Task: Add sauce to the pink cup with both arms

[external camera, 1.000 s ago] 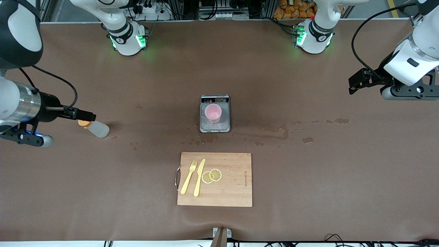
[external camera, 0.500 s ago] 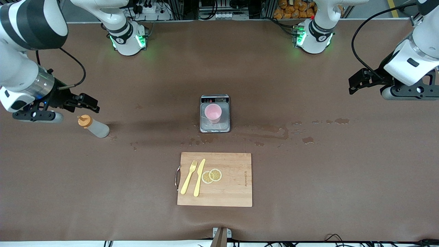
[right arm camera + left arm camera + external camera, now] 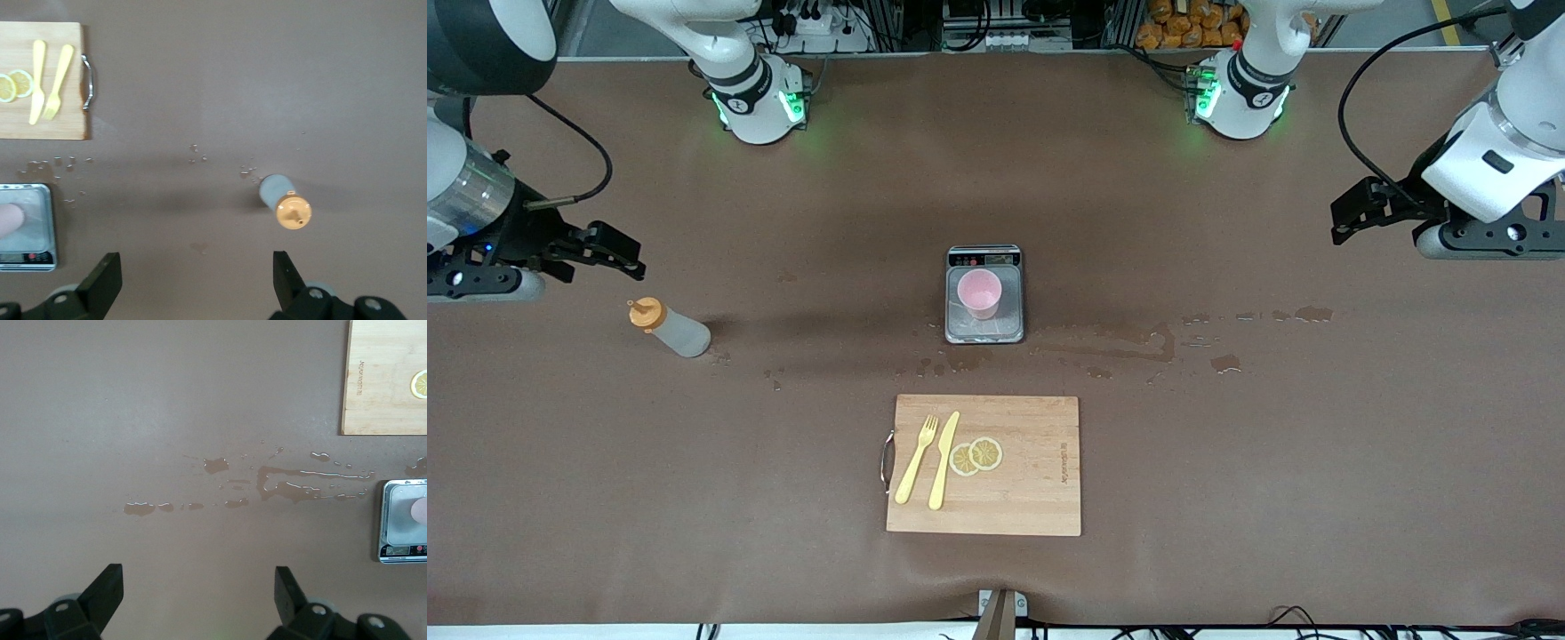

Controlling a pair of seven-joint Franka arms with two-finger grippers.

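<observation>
Sauce [image 3: 669, 329] beside your spread-fingered right claw [image 3: 618, 251] shows only frontally and right-wrist; the wide-apart left claw [image 3: 199, 600] faces spills [image 3: 280, 483].

Pink cup [image 3: 420, 510] half cut off, left wrist view.

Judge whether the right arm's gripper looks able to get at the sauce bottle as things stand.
Probably yes. The right gripper is open, up over the table just beside the standing sauce bottle, and nothing lies between them. The pink cup and cutting board sit well away.
</observation>
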